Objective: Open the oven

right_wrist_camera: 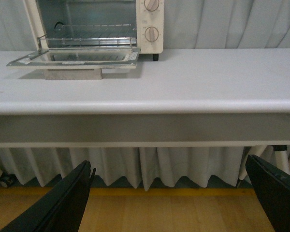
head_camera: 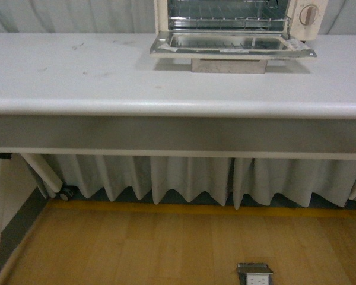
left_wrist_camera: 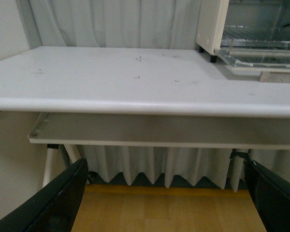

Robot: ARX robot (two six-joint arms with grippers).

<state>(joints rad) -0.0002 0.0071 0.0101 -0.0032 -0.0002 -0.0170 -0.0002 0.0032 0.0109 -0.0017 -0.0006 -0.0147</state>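
Spanning the whole width of all three views, the white table [head_camera: 107,77] carries the oven [right_wrist_camera: 94,29] at its far edge, toward the right side in the front view, against the pale curtain [left_wrist_camera: 111,21]. The oven door [head_camera: 232,46] already lies folded down, roughly level, glass pane upward, with its beige bar handle [head_camera: 228,65] hanging below the front lip just above the tabletop; the wire rack [head_camera: 225,15] is exposed in the cavity, and two knobs [right_wrist_camera: 151,19] sit on the panel beside it. Judged from this, the task appears complete.

Neither arm reaches the oven. The left gripper [left_wrist_camera: 164,203] and the right gripper [right_wrist_camera: 174,198] each show two dark fingers spread wide at the lower corners of their wrist views, released and empty, low in front of the table's edge and well apart from the oven.

Risks from here, as judgement: the lowered door projects forward over the tabletop, so an arm swept across the table could strike it, slam it upward, or push the light oven backward into the curtain. Either arm rising from below could catch the table's rounded front edge. The door may also be sprung; if not fully seated, it could swing partway shut.
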